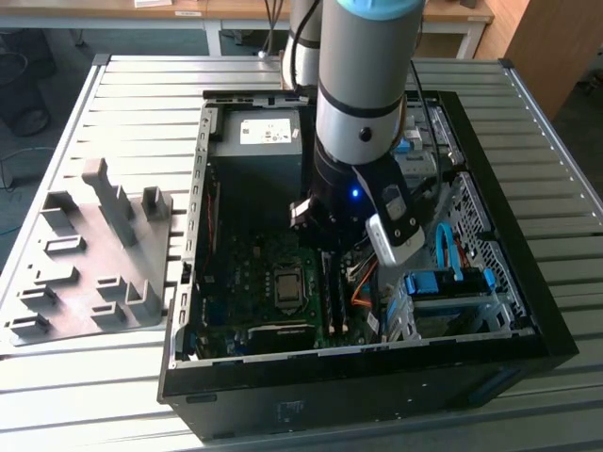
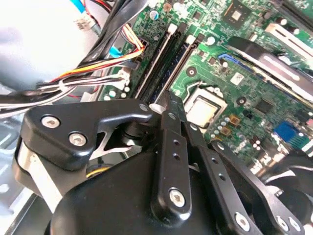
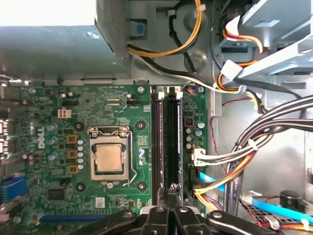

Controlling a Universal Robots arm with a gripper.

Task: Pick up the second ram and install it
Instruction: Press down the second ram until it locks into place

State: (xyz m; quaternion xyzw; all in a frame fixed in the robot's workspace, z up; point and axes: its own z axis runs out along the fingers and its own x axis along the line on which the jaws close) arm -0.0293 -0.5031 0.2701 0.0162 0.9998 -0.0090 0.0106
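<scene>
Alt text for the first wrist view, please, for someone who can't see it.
The gripper, jaws together, hangs over the near end of two long black RAM sockets on a green motherboard. A bare CPU in its socket sits beside them, and bundled cables run along the other side.

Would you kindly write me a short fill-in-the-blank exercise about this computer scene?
1. The gripper hangs over the green ___, at one end of the long memory sockets.
2. Its jaws stand ___.
3. In the exterior view, the grey tray lies on that view's ___ of the computer case.

Missing words: motherboard; shut; left.
</scene>
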